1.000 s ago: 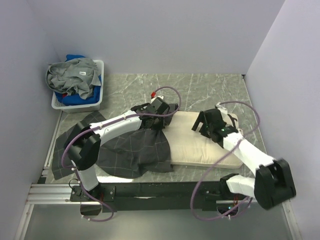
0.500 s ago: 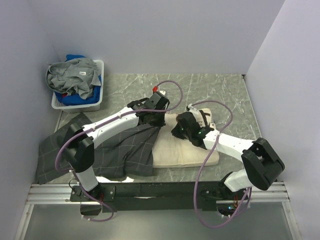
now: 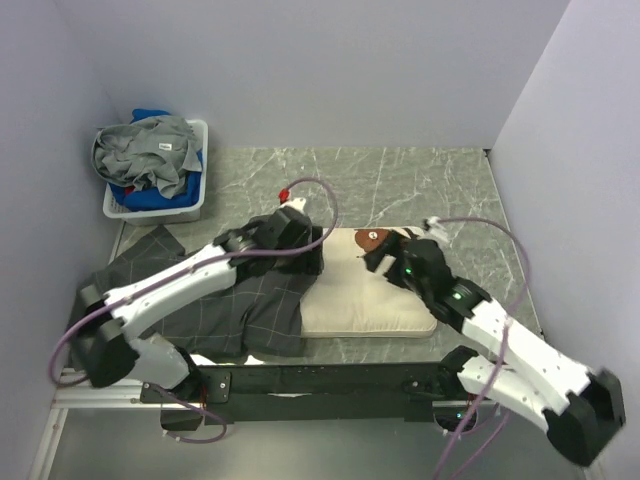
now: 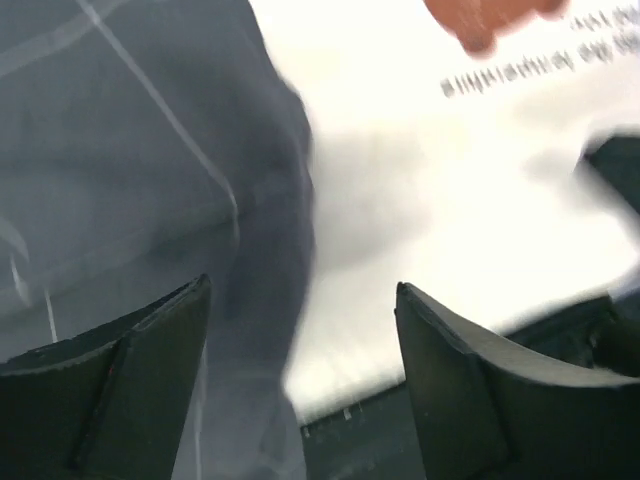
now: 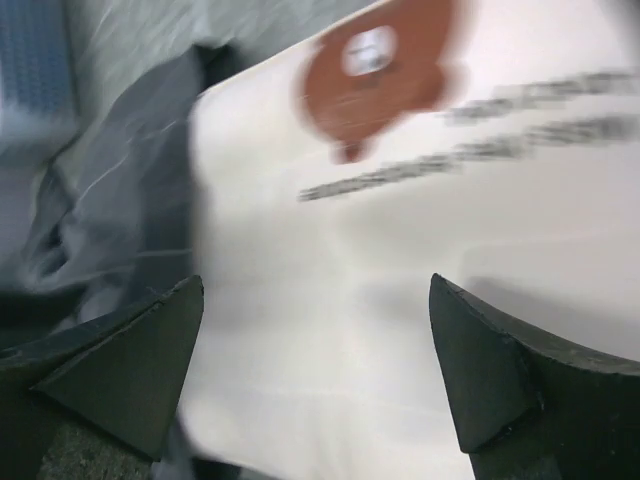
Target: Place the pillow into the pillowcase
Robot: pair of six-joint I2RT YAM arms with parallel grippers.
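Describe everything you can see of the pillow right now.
The pillow is a soft, cream-white fabric rectangle lying flat on the marbled table. A brown bear face and lines of dark text are printed near its far edge. Its left end meets the dark checked pillowcase; whether it is tucked inside I cannot tell. The right gripper hangs open above the printed part, the left gripper open where pillow meets case; neither grips it.
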